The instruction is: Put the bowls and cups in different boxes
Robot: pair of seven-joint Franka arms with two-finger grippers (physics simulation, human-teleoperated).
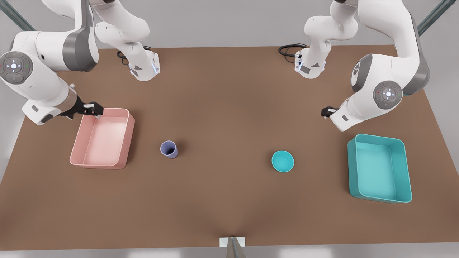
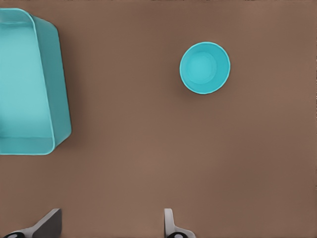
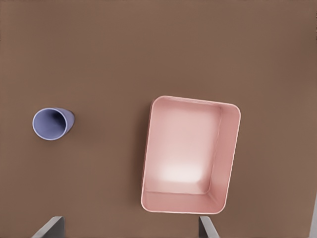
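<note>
Hovering wide open and empty, my left claw (image 1: 324,112) has the teal bowl (image 1: 282,161) at its 7 o'clock and the teal box (image 1: 379,168) at 4. My right claw (image 1: 96,109), also spread empty, hangs over the pink box (image 1: 104,138); the cup (image 1: 168,149) stands on the table (image 1: 229,200) at its 4 o'clock.

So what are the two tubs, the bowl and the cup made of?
Pink tub and teal tub: probably moulded plastic, with thin walls, rounded corners, uniform colour and a soft sheen inside. Bowl: looks like the same smooth teal plastic, though glazed ceramic can't be excluded. Cup: plain matte lavender, likely plastic. All sit on a flat brown table, matte, material unclear.
</note>
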